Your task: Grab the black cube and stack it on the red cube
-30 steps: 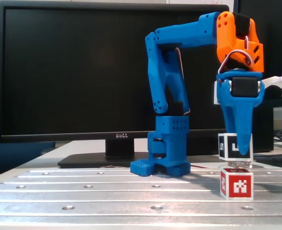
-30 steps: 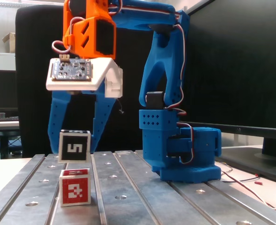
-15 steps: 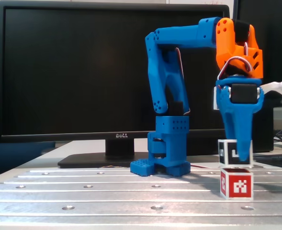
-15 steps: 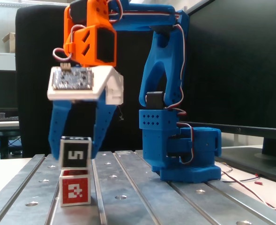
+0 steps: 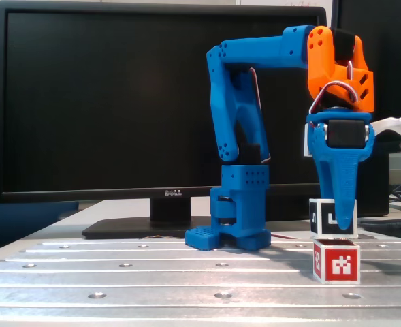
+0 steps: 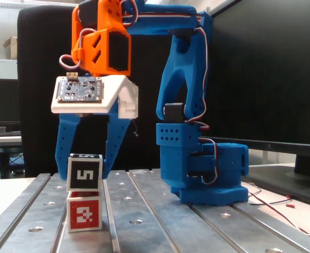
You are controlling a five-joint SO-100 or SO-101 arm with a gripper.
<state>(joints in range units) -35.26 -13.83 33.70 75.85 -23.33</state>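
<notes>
Fingertips of the blue plastic two-finger gripper (image 6: 84, 173) sat partly hidden behind the small black cube with white-edged faces and a white "5"-like marker (image 6: 85, 172), so actual contact was hard to make out. The jaws straddled that cube, one finger (image 6: 65, 149) on each side, seemingly clamped on it. It was held just over the small red cube with white edges and a white pixel pattern (image 6: 84, 211), which stood on the ribbed, slotted metal table (image 6: 160, 221). In the other fixed view one tapering finger (image 5: 343, 191) covered part of the black cube (image 5: 333, 219) above the red cube (image 5: 336, 261).
</notes>
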